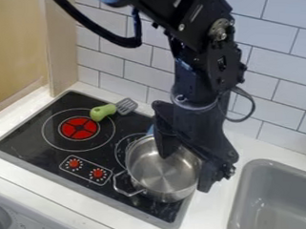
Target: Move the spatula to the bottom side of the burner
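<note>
My gripper (186, 169) hangs over the metal pot (161, 176), its two fingers spread apart and nothing seen between them. Up and to the left, the spatula (103, 111) lies on the black stovetop, apart from the gripper. It has a green handle and a grey slotted head, which points up-right toward the tiled wall. The handle end lies by the upper right edge of the left burner (79, 128), a red disc inside a white ring.
The pot stands over the right burner, its wire handle toward the lower left. Two red knobs (86, 170) are printed near the stove's front edge. A grey sink (266, 202) is at the lower right, and a white tiled wall (285, 60) rises behind.
</note>
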`<move>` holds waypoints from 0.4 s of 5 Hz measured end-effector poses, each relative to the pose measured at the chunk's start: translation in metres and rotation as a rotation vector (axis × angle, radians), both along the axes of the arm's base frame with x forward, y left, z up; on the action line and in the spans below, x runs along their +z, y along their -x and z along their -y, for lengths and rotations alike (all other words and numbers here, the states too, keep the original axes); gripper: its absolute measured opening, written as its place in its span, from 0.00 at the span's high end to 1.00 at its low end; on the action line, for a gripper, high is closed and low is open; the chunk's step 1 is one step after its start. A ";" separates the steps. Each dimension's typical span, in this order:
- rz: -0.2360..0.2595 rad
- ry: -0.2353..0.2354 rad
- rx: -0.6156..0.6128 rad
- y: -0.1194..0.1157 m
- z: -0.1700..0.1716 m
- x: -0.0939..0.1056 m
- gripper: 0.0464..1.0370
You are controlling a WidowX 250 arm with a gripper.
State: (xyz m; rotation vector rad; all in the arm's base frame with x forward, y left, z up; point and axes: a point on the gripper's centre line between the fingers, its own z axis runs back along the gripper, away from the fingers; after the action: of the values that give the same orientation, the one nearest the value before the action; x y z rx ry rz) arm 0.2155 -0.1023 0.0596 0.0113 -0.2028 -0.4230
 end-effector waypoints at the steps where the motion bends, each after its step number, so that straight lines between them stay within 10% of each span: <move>1: -0.048 -0.019 0.006 0.011 -0.006 -0.010 0.04; 2: -0.091 -0.023 0.034 0.014 -0.018 -0.009 0.04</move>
State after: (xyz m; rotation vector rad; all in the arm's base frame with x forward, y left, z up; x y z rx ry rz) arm 0.2019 -0.0845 0.0504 0.0175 -0.1080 -0.3914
